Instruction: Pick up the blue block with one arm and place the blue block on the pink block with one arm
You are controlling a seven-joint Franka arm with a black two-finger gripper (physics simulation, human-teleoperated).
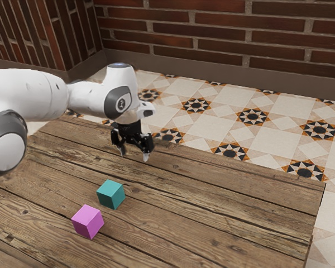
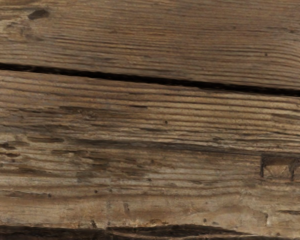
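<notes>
On the wooden table (image 1: 223, 190), toward the exterior view's left, the pink block (image 1: 87, 221) sits with the blue block (image 1: 110, 194) just beside it, slightly apart. Farther right, the gripper (image 1: 134, 154) hangs above bare planks (image 2: 150, 125), fingers spread apart, touching neither block.

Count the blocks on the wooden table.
2. The blue block lies camera-side of the pincer; the pink block sits apart from it, nearer the camera, toward the exterior view's left. The arm may hide others.
</notes>
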